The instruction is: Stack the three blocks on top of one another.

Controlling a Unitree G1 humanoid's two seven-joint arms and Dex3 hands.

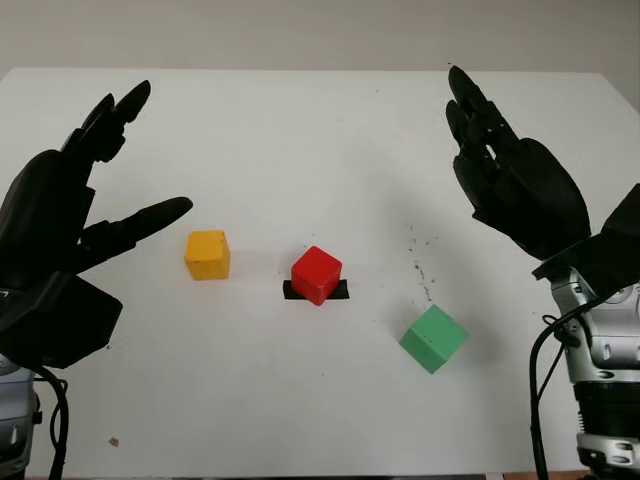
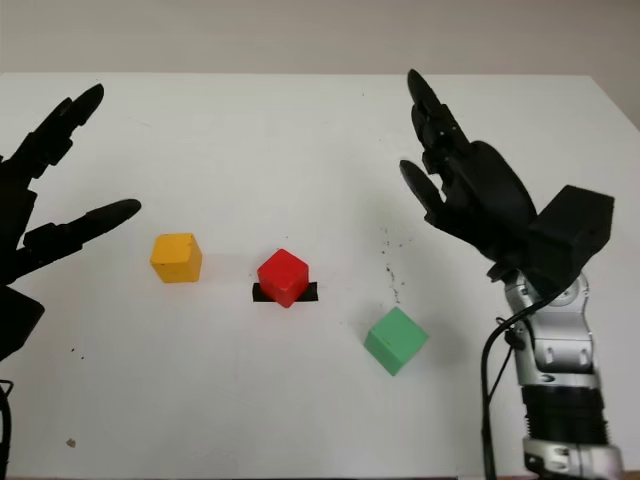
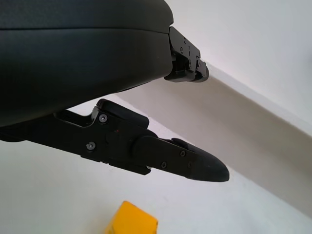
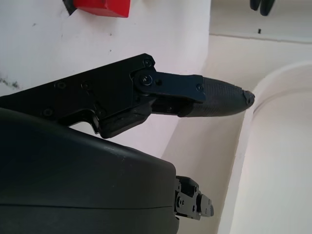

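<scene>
Three blocks lie apart on the white table [image 1: 300,130]. The yellow block [image 1: 207,254] is left of centre, and its corner [image 3: 132,220] appears in the left wrist view. A red block [image 1: 317,274] sits in the middle on a strip of black tape [image 1: 340,290]; its edge [image 4: 102,7] shows in the right wrist view. Nearer and to the right is the green block [image 1: 434,338]. My left hand [image 1: 70,215] hovers open to the left of the yellow block. Raised at the right, my right hand [image 1: 500,160] is open, above and beyond the green block.
Small dark specks [image 1: 420,262] dot the table just beyond the green block. The table's far edge [image 1: 320,70] meets a beige wall. A black cable [image 1: 540,380] hangs beside my right forearm.
</scene>
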